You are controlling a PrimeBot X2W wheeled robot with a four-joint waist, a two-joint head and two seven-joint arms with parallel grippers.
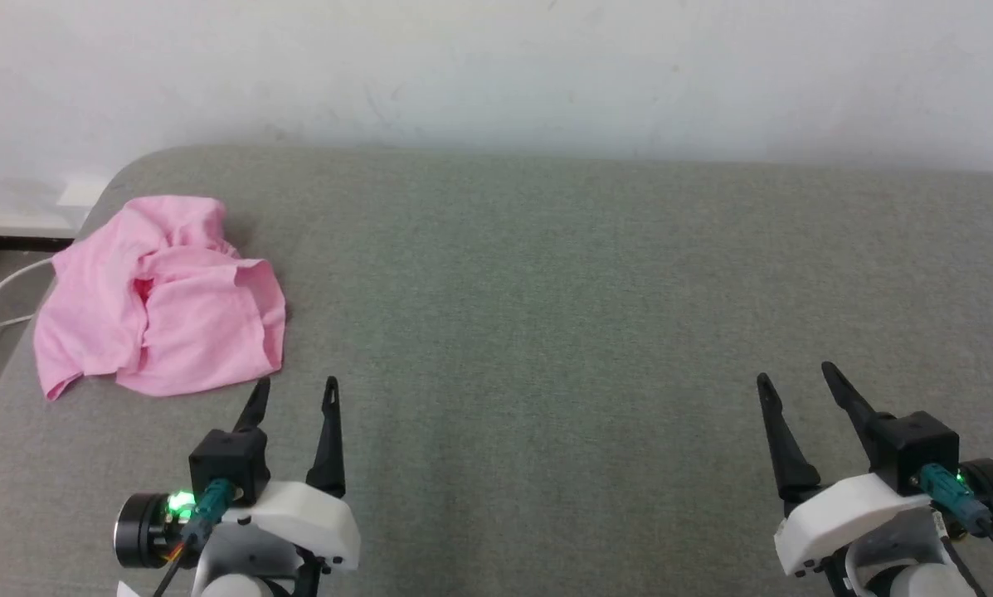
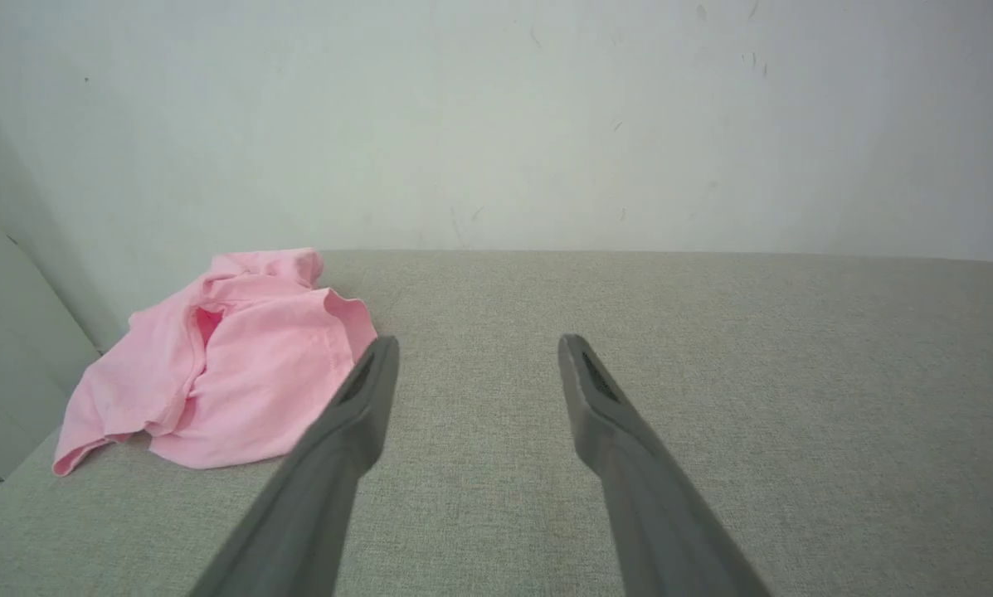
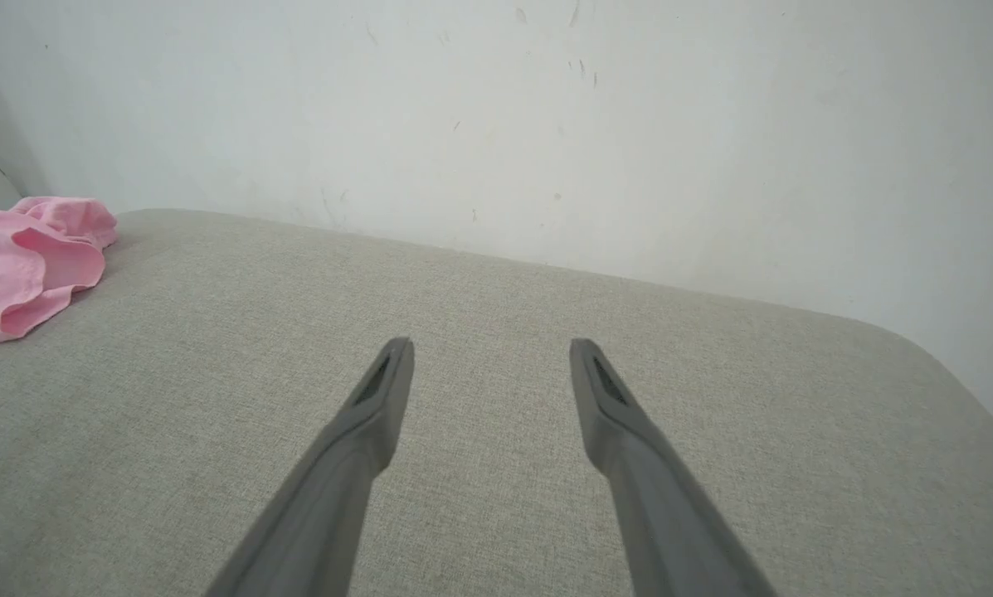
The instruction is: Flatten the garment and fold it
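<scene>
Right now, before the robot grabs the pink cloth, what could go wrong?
The pink cloth lies bunched by the left edge of the gray cushion, so a nudge might slide it off. Its layers overlap, so the open left gripper may pinch several at once. The right gripper sits far off: a long reach.

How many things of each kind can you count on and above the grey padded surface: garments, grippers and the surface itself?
Crumpled light pink thin cloth garment: 1
Dark two-fingered grippers, both open: 2 (left gripper, right gripper)
Grey fabric-covered padded surface: 1
Total: 4
</scene>
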